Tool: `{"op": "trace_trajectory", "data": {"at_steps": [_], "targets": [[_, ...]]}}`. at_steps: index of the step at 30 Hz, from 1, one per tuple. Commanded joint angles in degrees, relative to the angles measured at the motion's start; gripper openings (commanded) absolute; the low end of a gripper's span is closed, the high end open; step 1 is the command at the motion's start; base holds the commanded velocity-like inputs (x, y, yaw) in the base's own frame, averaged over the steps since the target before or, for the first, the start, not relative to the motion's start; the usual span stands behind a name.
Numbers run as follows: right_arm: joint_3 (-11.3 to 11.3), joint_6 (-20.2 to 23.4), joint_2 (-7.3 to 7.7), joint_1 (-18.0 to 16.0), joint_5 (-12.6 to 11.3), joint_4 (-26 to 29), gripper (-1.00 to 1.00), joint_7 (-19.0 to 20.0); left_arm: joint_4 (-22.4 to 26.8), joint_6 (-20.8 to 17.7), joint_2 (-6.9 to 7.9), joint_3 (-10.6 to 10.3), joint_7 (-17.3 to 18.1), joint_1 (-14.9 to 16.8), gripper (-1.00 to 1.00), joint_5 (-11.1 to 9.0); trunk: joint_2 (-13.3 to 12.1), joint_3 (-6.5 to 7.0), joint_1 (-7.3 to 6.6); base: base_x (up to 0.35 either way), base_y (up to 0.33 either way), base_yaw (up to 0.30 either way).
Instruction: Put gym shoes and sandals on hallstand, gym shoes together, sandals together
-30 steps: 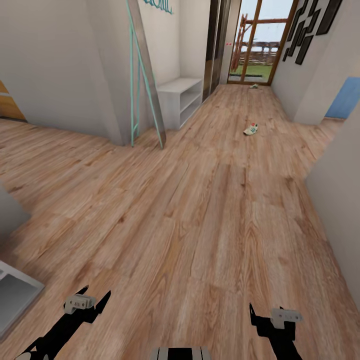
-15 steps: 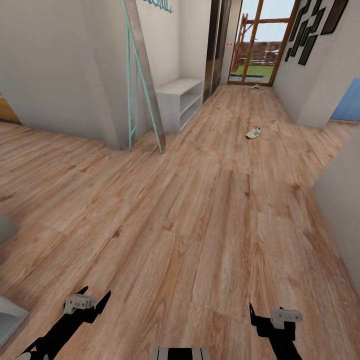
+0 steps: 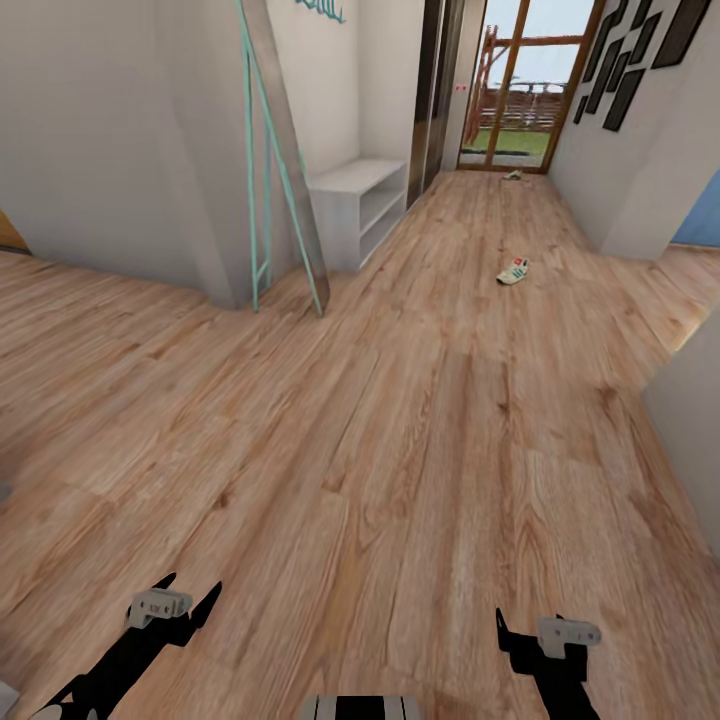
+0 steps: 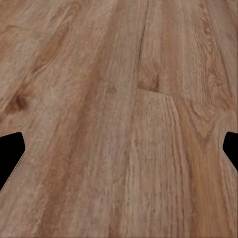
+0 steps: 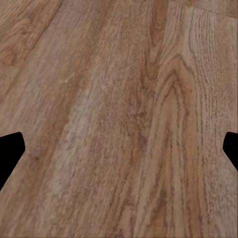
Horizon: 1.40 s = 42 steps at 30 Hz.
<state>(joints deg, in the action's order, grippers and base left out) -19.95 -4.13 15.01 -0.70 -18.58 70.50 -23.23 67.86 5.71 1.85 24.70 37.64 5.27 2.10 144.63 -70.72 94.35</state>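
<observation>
two grippers, head view: left gripper point(image 3: 190, 592) and right gripper point(image 3: 530, 628) hang low over the corridor floor point(image 3: 400, 440), both with fingers spread and holding nothing
gym shoe, head view: one white gym shoe point(image 3: 514, 272) lies on its own on the floor, far ahead, in the right half of the corridor
second small thing, head view: another pale item point(image 3: 512, 175) lies on the floor farther on, just before the glass door point(image 3: 520, 85); too small to tell what it is
shoe rack, head view: the white shoe rack point(image 3: 358, 205) stands against the left wall, well ahead of the grippers and well apart from the gym shoe
teal frame, head view: a slim teal frame point(image 3: 262, 170) leans on the wall corner just beside the near end of the rack
wall panels, head view: dark panels point(image 3: 625, 70) hang on the right wall
left wrist view: bare wood planks point(image 4: 124, 124) below, with the two dark fingertips point(image 4: 10, 158) at opposite edges, wide apart
right wrist view: bare wood planks point(image 5: 124, 114) again, dark fingertips point(image 5: 10, 153) wide apart, nothing between them
</observation>
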Motion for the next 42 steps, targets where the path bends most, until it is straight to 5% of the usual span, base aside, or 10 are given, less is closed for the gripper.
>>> {"op": "trace_trajectory", "data": {"at_steps": [1,42], "targets": [[0.00,0.00,0.00,0.00,0.00,0.00,1.00,0.00,0.00,0.00,0.00,0.00,0.00,0.00,1.00,0.00,0.00,0.00,0.00,0.324,0.000,-0.008],[-0.02,-0.09,-0.42,0.00,0.03,-0.01,1.00,-0.07,-0.01,0.00,0.03,0.00,-0.02,0.00,1.00,-0.06,0.00,0.69,0.00,0.324,0.000,-0.192]]}}
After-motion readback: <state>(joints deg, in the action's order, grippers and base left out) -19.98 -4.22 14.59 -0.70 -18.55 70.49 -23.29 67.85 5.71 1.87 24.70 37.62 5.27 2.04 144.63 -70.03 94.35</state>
